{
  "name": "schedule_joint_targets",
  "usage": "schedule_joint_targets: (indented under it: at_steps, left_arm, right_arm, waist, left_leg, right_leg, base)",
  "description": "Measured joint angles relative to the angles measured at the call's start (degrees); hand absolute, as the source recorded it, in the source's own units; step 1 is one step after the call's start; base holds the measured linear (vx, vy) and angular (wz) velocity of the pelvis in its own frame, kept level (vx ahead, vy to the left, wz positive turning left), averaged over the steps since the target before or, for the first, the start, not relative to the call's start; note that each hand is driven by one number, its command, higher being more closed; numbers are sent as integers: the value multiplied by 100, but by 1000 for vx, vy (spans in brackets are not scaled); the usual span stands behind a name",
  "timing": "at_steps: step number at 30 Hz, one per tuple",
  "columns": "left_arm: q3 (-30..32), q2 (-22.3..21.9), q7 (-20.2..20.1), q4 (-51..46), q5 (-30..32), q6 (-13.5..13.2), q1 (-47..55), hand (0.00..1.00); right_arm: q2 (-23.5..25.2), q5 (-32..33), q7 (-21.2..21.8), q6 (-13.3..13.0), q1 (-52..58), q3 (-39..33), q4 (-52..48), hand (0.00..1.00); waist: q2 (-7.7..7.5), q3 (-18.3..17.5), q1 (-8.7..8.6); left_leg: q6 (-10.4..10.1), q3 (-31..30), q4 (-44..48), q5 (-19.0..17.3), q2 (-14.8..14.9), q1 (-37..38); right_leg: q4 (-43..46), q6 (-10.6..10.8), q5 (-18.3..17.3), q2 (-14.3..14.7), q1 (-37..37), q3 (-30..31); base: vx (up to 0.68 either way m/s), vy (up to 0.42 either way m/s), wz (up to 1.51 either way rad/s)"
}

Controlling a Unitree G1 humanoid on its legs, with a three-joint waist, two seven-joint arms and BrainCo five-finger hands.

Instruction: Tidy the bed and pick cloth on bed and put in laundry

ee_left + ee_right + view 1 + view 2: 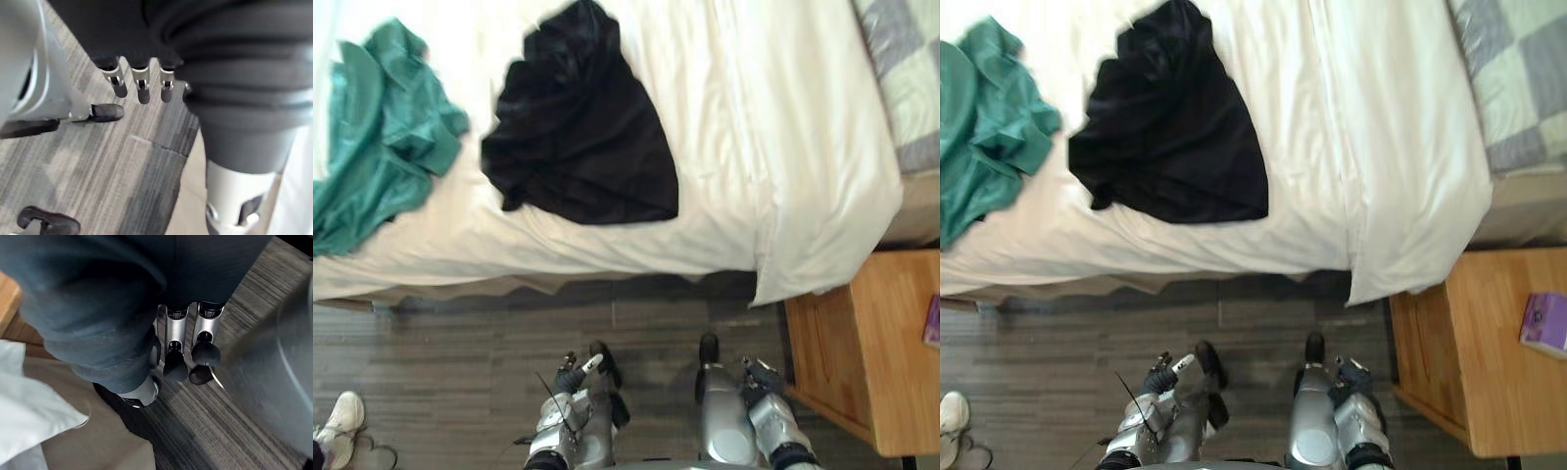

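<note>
Head view: black cloth (582, 137) and green cloth (382, 137) lie spread on bed (754, 147), near each other, not touching. Nothing collected; task looks barely begun. Left hand (579, 375) and right hand (762, 377) hang low, well short of bed.
Left wrist view: fingers (142, 88) straight, empty, pointing at floor (98, 171).
Right wrist view: fingers (175, 357) relaxed, holding nothing.
</note>
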Motion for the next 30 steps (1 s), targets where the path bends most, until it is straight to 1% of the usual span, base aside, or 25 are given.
schedule_joint_targets:
  at_steps: [2, 3, 4, 5, 6, 9, 10, 11, 14, 15, 16, 18, 19, 20, 21, 22, 23, 24, 25, 26, 27, 28, 29, 30]
  left_arm:
    - [-12, 53, 8, 56, 125, 15, 111, 0]
    - [-40, 120, 16, 61, 261, 93, 214, 0]
    - [-94, 176, 16, 67, 293, 128, 255, 0]
    - [-142, 223, 18, 92, 310, 133, 314, 0]
    - [-208, 302, 20, 169, 351, 135, 392, 0]
    - [-213, 398, 56, 185, 385, 160, 401, 0]
    - [-215, 464, 118, 242, 385, 165, 410, 0]
    - [-215, 491, 131, 264, 386, 166, 420, 0]
    - [-186, 602, 245, 283, 397, 174, 454, 0]
    - [-165, 619, 266, 279, 399, 162, 439, 0]
    - [-136, 625, 266, 277, 399, 150, 431, 0]
    - [-66, 642, 268, 278, 402, 150, 445, 0]
    - [-69, 658, 268, 278, 403, 149, 447, 0]
    - [-90, 720, 261, 278, 413, 149, 434, 0]
    - [-201, 795, 260, 282, 462, 153, 432, 0]
    - [-228, 826, 254, 280, 519, 155, 444, 0]
    - [-249, 905, 257, 277, 566, 163, 506, 0]
    - [-251, 933, 257, 274, 620, 174, 584, 0]
    - [-223, 1036, 255, 246, 620, 192, 689, 0]
    - [-234, 1067, 248, 245, 635, 202, 701, 0]
    - [-294, 1162, 226, 246, 794, 240, 773, 0]
    - [-341, 1176, 228, 246, 849, 247, 773, 0]
    - [-491, 1174, 207, 235, 964, 247, 746, 0]
    - [-591, 1136, 159, 237, 1091, 258, 665, 0]
  right_arm:
    - [11, -329, 5, 4, 105, 80, 134, 0]
    - [13, -634, 18, 13, 215, 229, 245, 0]
    - [15, -734, 26, 15, 225, 295, 332, 0]
    - [39, -834, 31, 27, 238, 370, 399, 0]
    - [43, -978, 58, 13, 263, 456, 444, 0]
    - [4, -1236, 137, 14, 350, 518, 544, 0]
    - [-60, -1305, 135, 27, 429, 552, 602, 0]
    - [-58, -1310, 138, 24, 443, 555, 593, 0]
    - [-56, -1490, 145, 43, 453, 557, 604, 0]
    - [-12, -1495, 148, 49, 467, 544, 611, 0]
    - [-18, -1496, 153, 58, 466, 482, 653, 0]
    - [-24, -1463, 179, 65, 491, 382, 767, 0]
    - [-55, -1463, 214, 66, 509, 371, 771, 0]
    - [5, -1469, 270, 84, 533, 302, 802, 0]
    - [47, -1478, 279, 122, 532, 213, 849, 0]
    - [61, -1487, 278, 137, 525, 183, 856, 0]
    - [74, -1507, 280, 162, 496, 221, 875, 0]
    - [77, -1520, 297, 194, 435, 346, 919, 0]
    - [120, -1530, 353, 199, 388, 527, 961, 0]
    - [138, -1539, 367, 200, 384, 559, 963, 0]
    - [143, -1664, 403, 185, 377, 694, 927, 0]
    - [144, -1708, 406, 177, 388, 734, 913, 0]
    - [154, -1739, 402, 159, 434, 743, 820, 0]
    - [145, -1740, 395, 143, 430, 736, 726, 0]
  waist:
    - [-71, -207, -2]
    - [-133, -380, 7]
    - [-158, -413, 7]
    - [-174, -448, 9]
    - [-178, -503, -5]
    - [-183, -527, 6]
    - [-184, -540, 6]
    - [-191, -552, 1]
    - [-275, -597, 2]
    - [-325, -601, 8]
    - [-326, -605, 14]
    - [-350, -648, -3]
    - [-372, -702, 3]
    - [-443, -779, 5]
    - [-488, -776, 21]
    - [-499, -770, 24]
    - [-497, -760, 48]
    - [-548, -792, 63]
    - [-587, -791, 68]
    - [-593, -791, 69]
    - [-598, -794, 44]
    - [-598, -794, 25]
    - [-603, -797, 8]
    - [-565, -769, -27]
  left_leg:
    - [-17, -36, -21, -47, 1, 194]
    - [-24, -47, -22, -94, 11, 380]
    - [-29, -44, -22, -122, 10, 488]
    - [-41, -36, -20, -159, 7, 589]
    - [-40, -39, 36, -274, -24, 679]
    - [2, -123, 469, -521, -17, 617]
    - [56, -207, 589, -558, 27, 616]
    - [58, -211, 613, -559, 32, 612]
    - [77, -347, 865, -654, 89, 438]
    - [100, -436, 1109, -780, 97, 256]
    - [111, -573, 1506, -1037, 117, 76]
    - [194, -638, 1966, -1348, 89, -97]
    - [204, -665, 2084, -1428, 76, -177]
    - [231, -684, 2365, -1584, 69, -321]
    - [261, -687, 2694, -1796, 93, -466]
    - [267, -663, 2792, -1889, 103, -484]
    - [304, -552, 2815, -1961, 100, -459]
    - [333, -439, 2675, -1936, 110, -352]
    - [312, -338, 2439, -1873, 124, -160]
    - [304, -329, 2378, -1847, 126, -118]
    - [253, -342, 2098, -1733, 133, 16]
    - [239, -368, 1975, -1685, 110, 54]
    - [259, -450, 1755, -1578, 2, 78]
    - [240, -615, 1549, -1428, -110, 144]
  right_leg:
    - [-143, 7, -6, 25, 281, -64]
    - [-234, 11, -16, 46, 516, -92]
    - [-273, -8, -35, 53, 638, -89]
    - [-316, 40, -72, 60, 751, -79]
    - [-328, 68, -106, 41, 885, -41]
    - [-407, 95, -123, -21, 1082, -53]
    - [-472, 109, -106, -56, 1207, -107]
    - [-500, 110, -83, -72, 1235, -130]
    - [-564, 105, 5, -152, 1264, -263]
    - [-593, 117, 23, -200, 1280, -317]
    - [-625, 171, 55, -230, 1301, -323]
    - [-809, 284, 145, -281, 1422, -318]
    - [-897, 312, 194, -296, 1444, -325]
    - [-1019, 345, 256, -335, 1460, -374]
    - [-969, 373, 262, -389, 1451, -448]
    - [-879, 362, 248, -413, 1426, -479]
    - [-565, 107, 190, -504, 1257, -604]
    - [-301, -340, 185, -517, 1151, -997]
    - [-191, -480, 231, -488, 1177, -1455]
    - [-190, -471, 228, -439, 1193, -1496]
    - [-240, -293, 119, -37, 1268, -1373]
    - [-328, -186, 39, 147, 1313, -1265]
    - [-636, -310, -190, 432, 1422, -1014]
    - [-850, -273, -168, 542, 1525, -797]
  base:
    - [77, -4, 13]
    - [71, -1, 0]
    - [74, -4, -4]
    - [50, 21, -10]
    - [28, 33, -6]
    - [15, 27, 8]
    - [31, 8, 16]
    - [38, 27, 19]
    - [36, 19, 21]
    - [-9, 17, 17]
    - [-13, 32, 11]
    - [19, 100, 0]
    - [48, 143, 7]
    - [61, 145, 11]
    - [68, 173, 10]
    - [38, 170, -7]
    - [20, 112, -29]
    - [26, 109, -50]
    - [30, 51, -43]
    - [-19, 39, -36]
    - [-22, 2, -13]
    - [0, 0, 0]
    - [43, -71, 37]
    - [63, -57, 46]
